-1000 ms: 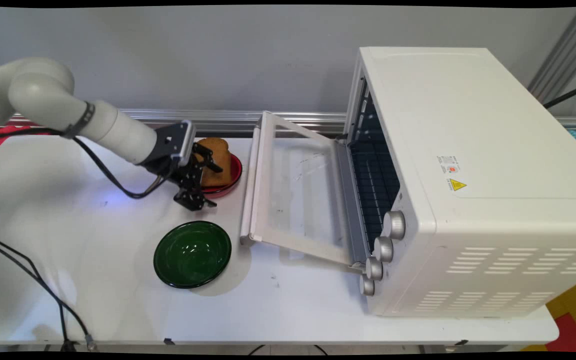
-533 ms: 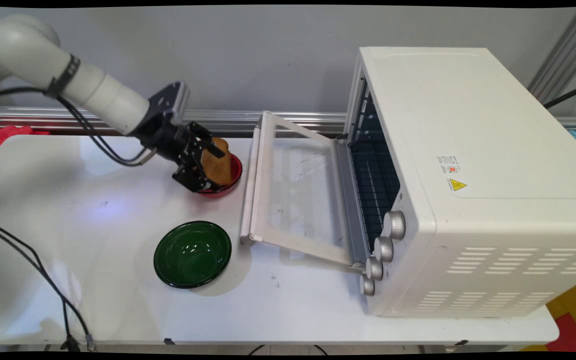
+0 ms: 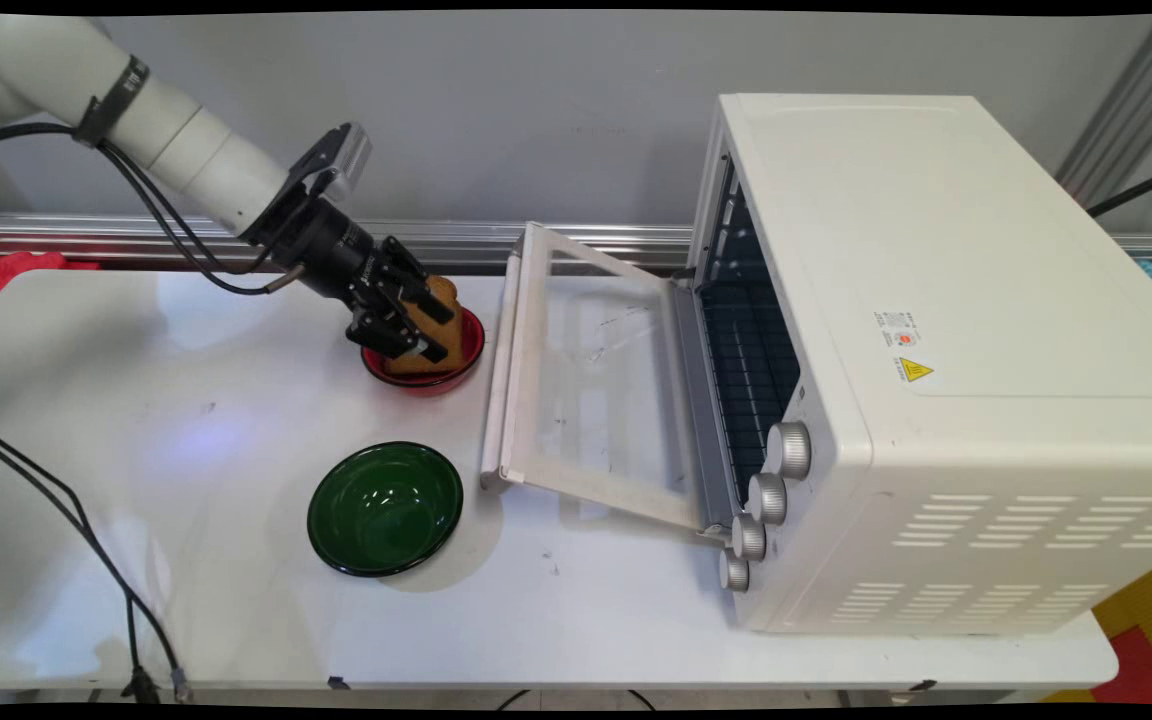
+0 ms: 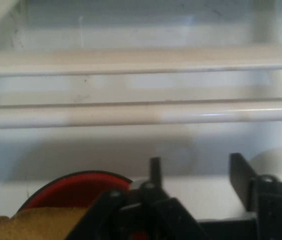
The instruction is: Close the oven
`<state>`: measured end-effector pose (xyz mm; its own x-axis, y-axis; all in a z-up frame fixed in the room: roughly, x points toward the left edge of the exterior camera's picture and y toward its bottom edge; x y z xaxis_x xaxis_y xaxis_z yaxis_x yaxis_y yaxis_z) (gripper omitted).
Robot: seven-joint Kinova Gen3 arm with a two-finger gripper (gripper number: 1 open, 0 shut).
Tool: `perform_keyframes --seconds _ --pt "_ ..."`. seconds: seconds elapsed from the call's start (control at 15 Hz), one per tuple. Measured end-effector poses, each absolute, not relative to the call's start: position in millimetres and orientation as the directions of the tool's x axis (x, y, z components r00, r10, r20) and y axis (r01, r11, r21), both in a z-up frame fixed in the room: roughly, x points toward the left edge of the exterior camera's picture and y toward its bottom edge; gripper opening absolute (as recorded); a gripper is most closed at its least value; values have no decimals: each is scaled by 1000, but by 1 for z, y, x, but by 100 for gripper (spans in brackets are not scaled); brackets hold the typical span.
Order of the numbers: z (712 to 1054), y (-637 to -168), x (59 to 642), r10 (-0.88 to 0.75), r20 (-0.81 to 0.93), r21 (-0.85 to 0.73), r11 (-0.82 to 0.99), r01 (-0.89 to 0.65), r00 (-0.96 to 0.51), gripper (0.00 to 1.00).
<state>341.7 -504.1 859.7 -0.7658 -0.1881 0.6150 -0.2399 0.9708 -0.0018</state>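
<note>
Surroundings: A white toaster oven (image 3: 936, 360) fills the table's (image 3: 186, 560) 3 o'clock side, its glass door (image 3: 586, 380) dropped open and reaching toward 9 o'clock. A green bowl (image 3: 385, 508) sits well apart at 6 o'clock of the red bowl (image 3: 466, 350). Black cables (image 3: 86, 540) trail down the table's 8 o'clock edge. A metal rail (image 3: 586, 236) runs along the wall at 12 o'clock.

In the way: The door's front edge (image 3: 501, 370) stands just beside the red bowl at its 3 o'clock. In the hand view the door's white bars (image 4: 141, 112) cross the frame ahead of the fingers (image 4: 240, 180).

Toast: A brown slice of toast (image 3: 444, 325) stands in the red bowl (image 4: 76, 190), near the table's 11 o'clock.

Toast and hand: The gripper (image 3: 416, 325) comes down from 10 o'clock and overlaps the toast's 9 o'clock face. In the hand view the toast (image 4: 31, 222) lies at the 7 o'clock corner, off to the side of the linkage.

Hand state: The fingers (image 3: 433, 305) stand apart with a clear gap in the hand view. Whether either finger touches the toast cannot be told.

Orientation: The toast stands on edge, tilted, its long axis running roughly from 12 to 6 o'clock, rounded top toward the wall. Its broad face looks toward 9 o'clock, largely hidden by the gripper (image 4: 195, 175).
</note>
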Motion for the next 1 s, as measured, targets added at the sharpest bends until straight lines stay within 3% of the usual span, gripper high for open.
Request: perform_keyframes --seconds 0.53,1.0 --pt "850 -507 348 -203 616 50 974 -219 -762 0" --pt "812 -514 339 -205 635 56 974 -220 -745 0"
